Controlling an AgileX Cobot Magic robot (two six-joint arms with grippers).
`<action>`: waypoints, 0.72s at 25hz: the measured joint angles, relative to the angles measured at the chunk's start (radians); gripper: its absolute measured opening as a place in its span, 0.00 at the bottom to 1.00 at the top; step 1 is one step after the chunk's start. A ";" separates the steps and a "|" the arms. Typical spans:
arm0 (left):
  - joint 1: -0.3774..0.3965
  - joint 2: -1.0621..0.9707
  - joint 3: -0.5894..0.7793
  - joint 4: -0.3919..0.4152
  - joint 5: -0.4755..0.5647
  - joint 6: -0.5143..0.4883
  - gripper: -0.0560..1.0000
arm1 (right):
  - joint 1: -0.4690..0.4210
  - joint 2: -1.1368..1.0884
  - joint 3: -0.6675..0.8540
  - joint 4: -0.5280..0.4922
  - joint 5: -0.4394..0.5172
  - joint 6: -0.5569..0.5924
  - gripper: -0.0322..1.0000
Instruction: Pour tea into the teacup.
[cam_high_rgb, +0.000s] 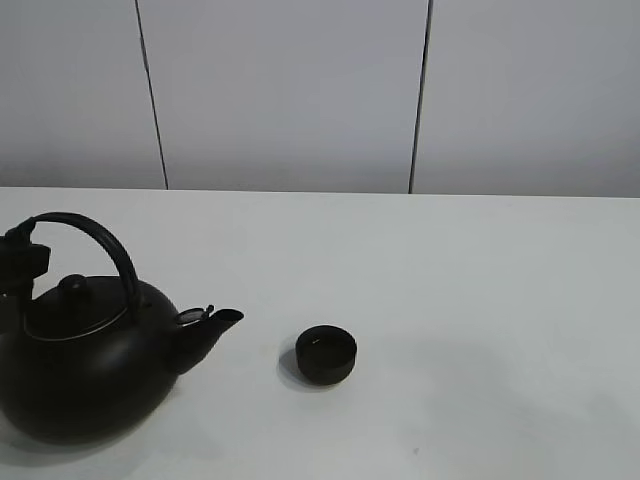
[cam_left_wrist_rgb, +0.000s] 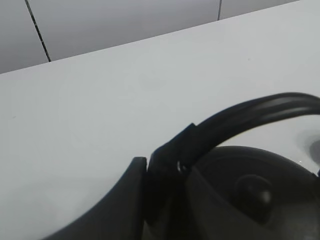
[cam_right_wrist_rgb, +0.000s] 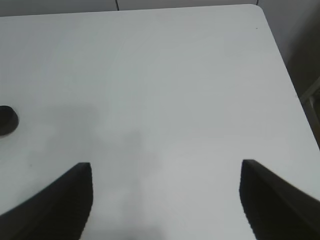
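Observation:
The big black kettle (cam_high_rgb: 85, 365) stands upright at the left with its spout (cam_high_rgb: 222, 320) pointing right. My left gripper (cam_high_rgb: 22, 262) is shut on the left end of its arched handle (cam_high_rgb: 105, 245). The left wrist view shows the fingers (cam_left_wrist_rgb: 122, 200) clamped around the handle (cam_left_wrist_rgb: 250, 112) above the lid knob (cam_left_wrist_rgb: 255, 192). The small black teacup (cam_high_rgb: 326, 355) sits on the table to the right of the spout, apart from it. It also shows at the edge of the right wrist view (cam_right_wrist_rgb: 6, 120). My right gripper (cam_right_wrist_rgb: 165, 170) is open and empty over bare table, out of the exterior view.
The white table (cam_high_rgb: 480, 290) runs back to a grey panelled wall (cam_high_rgb: 290, 90). The right wrist view shows the table's rounded corner and edge (cam_right_wrist_rgb: 280, 55), with darker floor beyond it.

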 joint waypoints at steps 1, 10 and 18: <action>0.000 0.000 0.007 -0.003 -0.007 0.000 0.17 | 0.000 0.000 0.000 0.000 0.000 0.000 0.57; 0.000 -0.004 0.022 -0.004 -0.018 0.000 0.17 | 0.000 0.000 0.000 0.000 0.000 0.000 0.57; 0.000 -0.013 0.037 0.004 -0.058 -0.032 0.32 | 0.000 0.000 0.000 0.000 0.000 0.000 0.57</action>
